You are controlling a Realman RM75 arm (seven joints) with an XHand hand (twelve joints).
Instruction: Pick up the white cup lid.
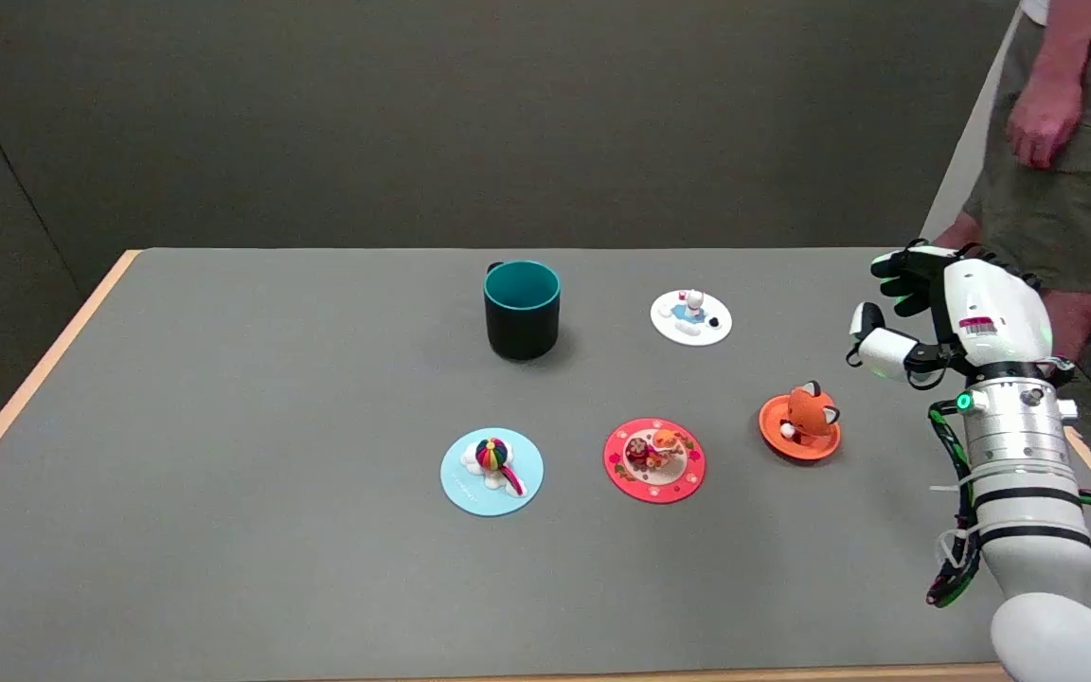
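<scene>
The white cup lid [691, 317], round with a small white figure on top, lies flat on the grey table [271, 398] right of the cup. My right hand [943, 313] hovers near the table's right edge, well to the right of the lid. Its fingers are apart and hold nothing.
A dark cup with a teal inside [522, 309] stands left of the white lid. Three other lids lie nearer: orange with a fox [800, 424], red [654, 459], light blue [491, 471]. A person [1076, 142] stands beyond the table's far right corner.
</scene>
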